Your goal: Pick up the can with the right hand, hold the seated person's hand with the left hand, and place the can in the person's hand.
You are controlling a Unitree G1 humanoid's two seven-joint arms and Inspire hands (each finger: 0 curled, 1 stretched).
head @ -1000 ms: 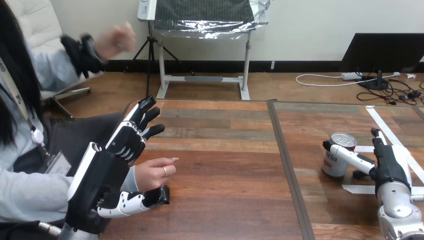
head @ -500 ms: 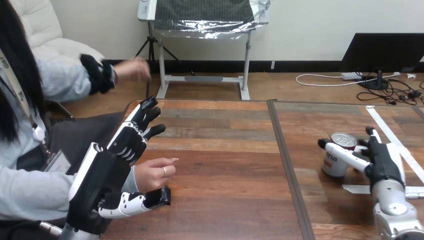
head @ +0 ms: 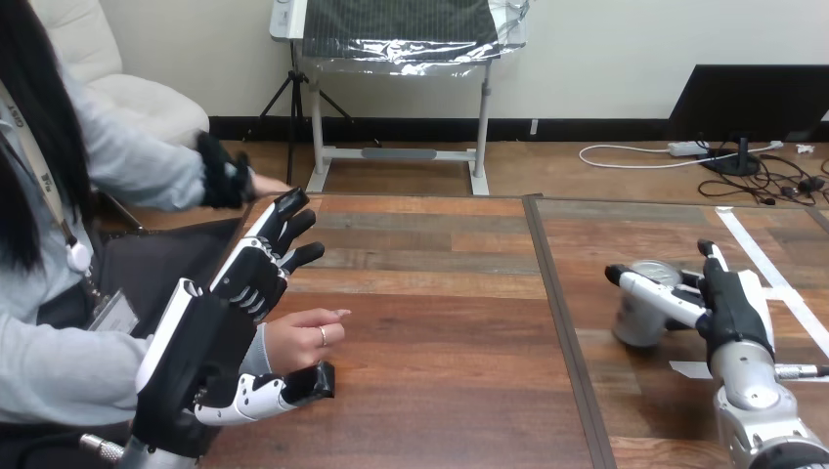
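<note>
The head view looks forward and down across the counter from above its near edge; it sits close, so both arms enter from the bottom edge, left hand lower left, right hand and can lower right; a person sits at the left edge.

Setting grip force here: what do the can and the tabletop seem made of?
The small silver-topped can looks like metal: grey shiny lid and wall, though blurred. The brown table looks like wood or wood-look laminate: plank grain, low sheen.
</note>
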